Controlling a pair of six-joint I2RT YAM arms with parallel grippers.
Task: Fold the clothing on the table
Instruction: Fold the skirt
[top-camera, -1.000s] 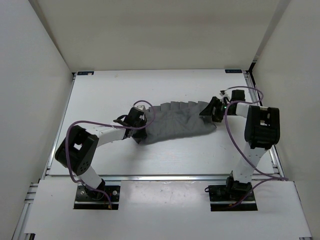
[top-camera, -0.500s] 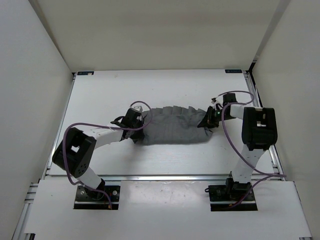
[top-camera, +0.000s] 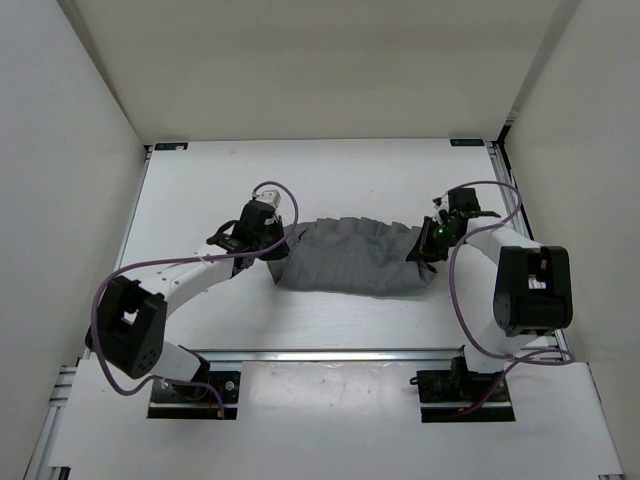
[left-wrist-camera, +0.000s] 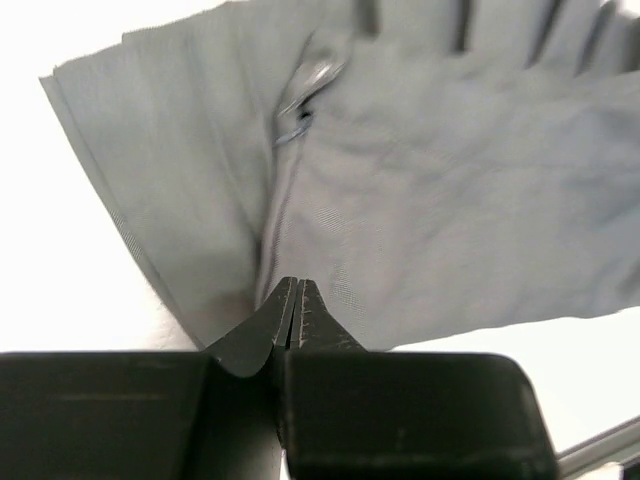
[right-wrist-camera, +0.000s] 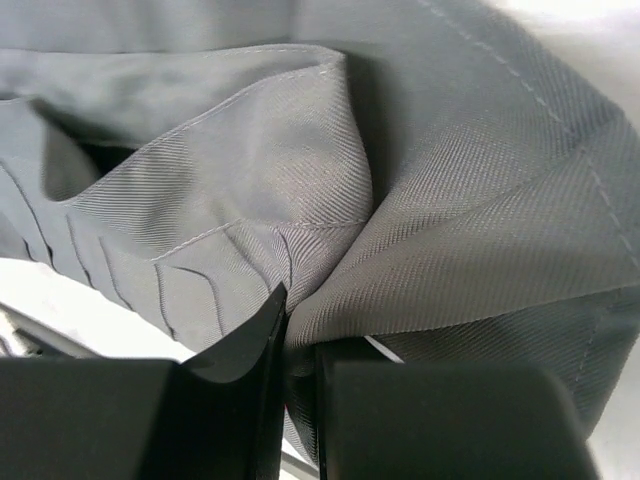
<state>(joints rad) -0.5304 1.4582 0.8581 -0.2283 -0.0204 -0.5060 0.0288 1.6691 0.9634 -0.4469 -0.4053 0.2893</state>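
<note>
The clothing (top-camera: 350, 260), a dark grey pleated skirt, lies across the middle of the white table (top-camera: 200, 190), stretched out between the two arms. My left gripper (top-camera: 278, 250) is at its left end. In the left wrist view the left gripper (left-wrist-camera: 295, 300) is shut, and a crease of the clothing (left-wrist-camera: 420, 200) runs into its tips. My right gripper (top-camera: 422, 248) is at the right end. The right wrist view shows the right gripper (right-wrist-camera: 300, 320) shut on a gathered fold of the clothing (right-wrist-camera: 480, 230). The skirt's underside is hidden.
White walls close in the table on the left, right and far sides. A silver rail (top-camera: 330, 353) runs along the near edge in front of both arm bases. Purple cables (top-camera: 465, 300) loop beside each arm.
My right gripper has shut on the skirt's right end and moved slightly nearer. The left arm has stretched out, its gripper shifting towards the far side. The skirt still lies stretched out between them.
</note>
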